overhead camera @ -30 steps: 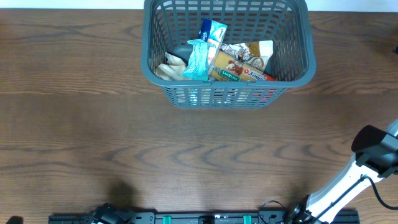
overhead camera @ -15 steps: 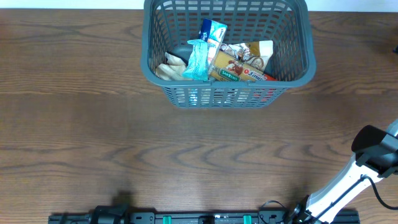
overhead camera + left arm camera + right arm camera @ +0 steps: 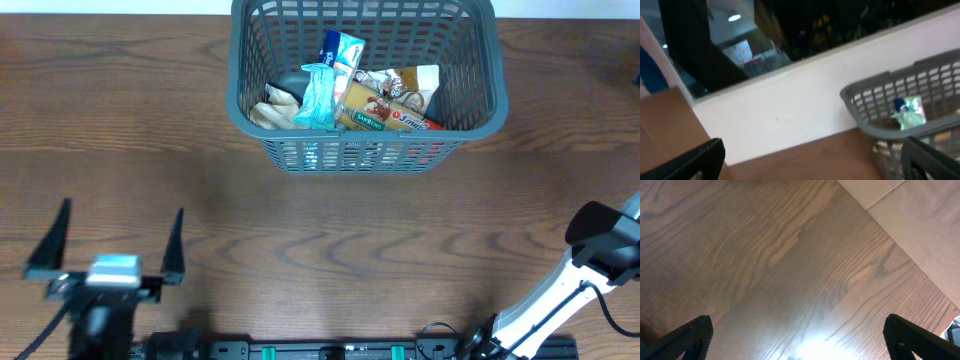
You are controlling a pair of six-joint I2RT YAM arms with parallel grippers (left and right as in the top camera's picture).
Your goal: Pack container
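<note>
The container (image 3: 350, 155) sits at the far middle of the worktop (image 3: 300, 250), with its far rim cut off by the overhead view. Several packets are inside it: a blue-and-white one (image 3: 342, 50) standing tall, a pale blue one (image 3: 320, 95) leaning against it, and a yellow-and-red one (image 3: 385, 108) lying to their right.

Your left gripper (image 3: 122, 210) is well in front of the container and off to its left. Its jaws are spread fully wide with nothing between them. Your right gripper (image 3: 797, 319) is off to the container's right, facing bare wood. It is just as wide open and also holds nothing.

No loose packet shows on the worktop in front of the container, so the packing looks close to finished.

The main risk is a careless reach. Spread this wide, the left fingers could catch the thick rim or the slotted wall and shove the container backwards. They could also knock over the upright packets and tip one out. If you do go in, narrow the jaws first and come down from above the rim.
</note>
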